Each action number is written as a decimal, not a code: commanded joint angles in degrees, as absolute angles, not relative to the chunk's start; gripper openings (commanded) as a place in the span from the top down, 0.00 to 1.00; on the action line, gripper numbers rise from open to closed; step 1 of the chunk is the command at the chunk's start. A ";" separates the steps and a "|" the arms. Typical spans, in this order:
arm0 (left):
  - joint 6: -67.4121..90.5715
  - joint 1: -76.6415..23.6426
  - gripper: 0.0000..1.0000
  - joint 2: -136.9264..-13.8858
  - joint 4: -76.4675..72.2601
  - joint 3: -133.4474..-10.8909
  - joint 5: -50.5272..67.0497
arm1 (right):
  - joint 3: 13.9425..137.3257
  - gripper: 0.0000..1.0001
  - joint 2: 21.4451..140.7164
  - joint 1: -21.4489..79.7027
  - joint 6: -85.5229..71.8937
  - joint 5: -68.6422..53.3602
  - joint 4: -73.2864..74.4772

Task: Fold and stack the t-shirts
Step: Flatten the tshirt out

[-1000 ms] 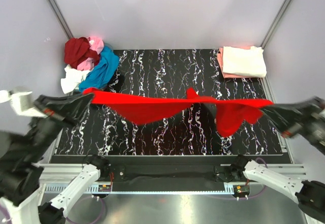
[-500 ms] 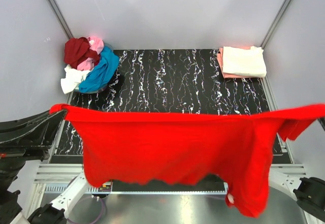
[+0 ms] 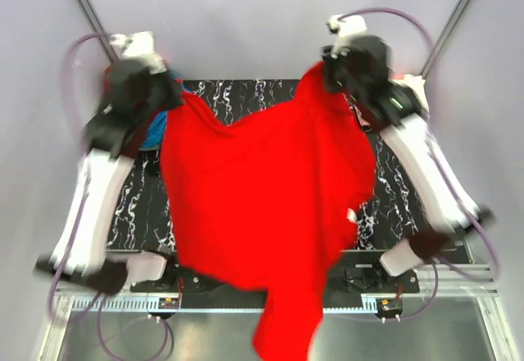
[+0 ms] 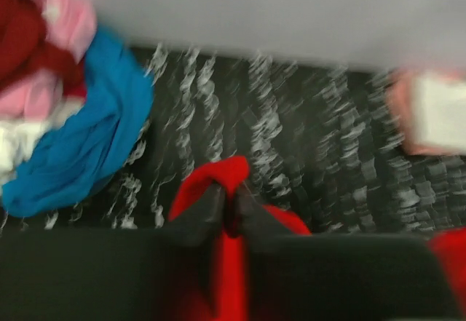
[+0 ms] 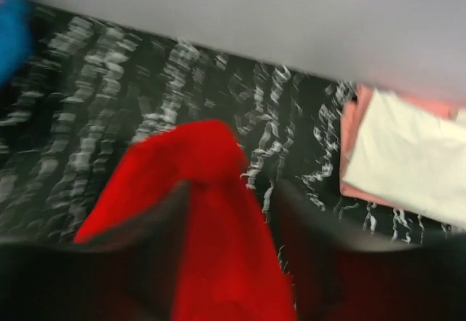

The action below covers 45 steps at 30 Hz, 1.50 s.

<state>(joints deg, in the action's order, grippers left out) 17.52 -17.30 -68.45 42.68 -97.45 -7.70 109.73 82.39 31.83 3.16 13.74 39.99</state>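
Clearly both arms reach far over the table (image 3: 246,92), left gripper (image 4: 227,199) and right gripper (image 5: 233,190) each pinching a corner of the red shirt (image 3: 262,205), so it hangs spread out, probably ready to lay flat for folding.

Top view looks down from behind; wrist views (both blurred) seemingly share the far table (image 4: 306,102)

Black marbled table (image 3: 254,99), shirt heap (image 4: 80,139), folded stack (image 5: 408,168)
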 commanded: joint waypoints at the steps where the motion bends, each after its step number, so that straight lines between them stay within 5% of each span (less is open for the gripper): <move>1: 16.96 -12.06 0.70 -88.94 49.99 -99.46 -13.46 | 120.92 0.31 101.36 19.36 0.45 8.62 40.05; 3: 19.59 -11.08 0.49 -98.31 57.96 -109.10 -11.69 | 138.25 0.07 120.88 18.02 -2.52 8.26 54.40; 4: 20.03 -11.51 0.29 -100.52 58.01 -109.59 -11.78 | 145.21 0.01 123.55 17.58 -4.46 6.96 55.54; 6: 21.27 -11.87 0.02 -97.31 52.16 -103.23 -11.26 | 145.37 0.00 124.10 17.49 -7.28 5.36 56.07; 14: 23.46 -11.78 0.01 -81.05 50.01 -90.37 -11.60 | 111.82 0.00 100.15 17.84 -11.86 1.85 43.69; 24: 29.00 -11.78 0.01 -56.97 45.44 -55.68 -6.87 | 72.73 0.00 79.46 17.84 -31.36 -6.14 41.05; 31: 33.21 -16.34 0.01 -50.45 47.98 -48.24 -9.92 | 67.67 0.00 81.81 17.84 -32.26 -5.36 43.85; 45: 35.07 -15.12 0.01 -72.06 35.26 -46.31 -7.12 | 89.46 0.00 115.12 13.27 -24.44 -4.48 50.53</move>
